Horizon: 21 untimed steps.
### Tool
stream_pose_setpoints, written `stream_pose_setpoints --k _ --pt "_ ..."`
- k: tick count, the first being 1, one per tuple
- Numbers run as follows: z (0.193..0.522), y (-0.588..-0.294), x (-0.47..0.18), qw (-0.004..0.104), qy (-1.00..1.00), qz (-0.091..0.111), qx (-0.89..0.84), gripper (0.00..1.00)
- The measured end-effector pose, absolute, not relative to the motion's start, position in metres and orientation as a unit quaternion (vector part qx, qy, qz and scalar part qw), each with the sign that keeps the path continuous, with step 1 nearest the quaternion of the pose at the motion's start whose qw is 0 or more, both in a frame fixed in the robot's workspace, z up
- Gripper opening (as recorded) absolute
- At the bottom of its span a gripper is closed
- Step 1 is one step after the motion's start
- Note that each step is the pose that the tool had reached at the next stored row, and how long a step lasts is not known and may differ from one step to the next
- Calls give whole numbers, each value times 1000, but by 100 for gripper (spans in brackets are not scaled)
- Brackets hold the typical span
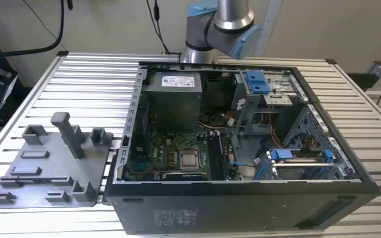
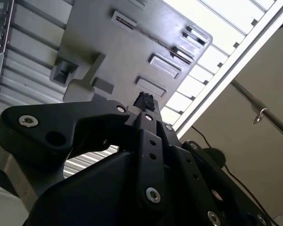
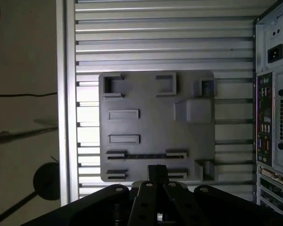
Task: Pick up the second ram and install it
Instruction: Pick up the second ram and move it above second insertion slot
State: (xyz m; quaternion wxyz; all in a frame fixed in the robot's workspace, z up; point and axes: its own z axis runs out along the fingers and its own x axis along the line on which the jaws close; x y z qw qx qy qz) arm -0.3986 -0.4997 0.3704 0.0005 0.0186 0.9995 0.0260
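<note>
Gripper [image 3: 156, 168] is hovering over the grey fixture plate [image 3: 155, 117], its fingers pressing together and gripping nothing.
The second ram [image 3: 146, 156] is sitting edge-up between two plate holders, near the fingertips; the plate is lying at the exterior view's left of the open computer case [image 1: 243, 186].

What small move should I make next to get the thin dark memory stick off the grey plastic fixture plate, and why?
Probably open the gripper first. In the first wrist view it looks shut with nothing held and hangs above the grey plastic fixture plate. The thin dark memory stick sits on edge between two holders, untouched. A shut gripper could not straddle it on the way down.
</note>
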Motion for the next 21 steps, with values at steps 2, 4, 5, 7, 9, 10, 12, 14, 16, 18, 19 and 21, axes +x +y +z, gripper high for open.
stream_pose_setpoints --k 2,4,5,7,9,10,12,14,16,18,19,21 --pt "370 -500 -399 0 1000 26 15 11" --pt "370 -500 -399 0 1000 26 7 11" --pt "370 -500 -399 0 1000 26 1 11" --pt "370 -500 -399 0 1000 26 -12 11" --pt "370 -500 -399 -1 999 25 -26 11" --pt "370 -500 -399 -1 999 25 -33 11" --pt "370 -500 -399 -1 999 25 -45 11" --pt "370 -500 -399 -1 998 24 -57 11" --pt "370 -500 -399 -1 997 24 -68 11" --pt "370 -500 -399 -1 996 24 -80 11" --pt "370 -500 -399 -2 996 24 -88 11" --pt "370 -500 -399 -2 994 23 -105 11"
